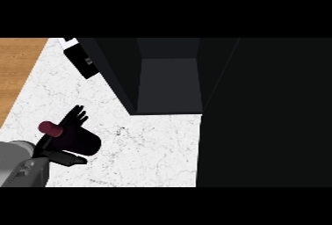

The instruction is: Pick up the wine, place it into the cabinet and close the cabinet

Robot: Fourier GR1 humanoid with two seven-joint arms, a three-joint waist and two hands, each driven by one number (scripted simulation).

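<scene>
A kitchen: a white marble-patterned counter (149,145) carries a dark cabinet (168,83) standing open at its far edge, and a strip of wooden floor (16,70) shows past the counter's left edge.

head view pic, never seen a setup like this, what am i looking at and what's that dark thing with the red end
This single picture looks steeply down from a humanoid robot's head at a white marbled counter top. Only one of its arms shows: a grey forearm coming in at the lower left, ending in a black left hand. The right hand is not in the picture.

The dark thing is a dark wine bottle with a maroon cap. It lies against the left hand, with the fingers pointing up past it and the thumb below; whether the hand truly grips it I cannot tell.

The large black box ahead is an open dark cabinet, its grey inside visible and nothing seen in it. Its black door fills the right side. A wooden floor strip shows at the far left.
</scene>
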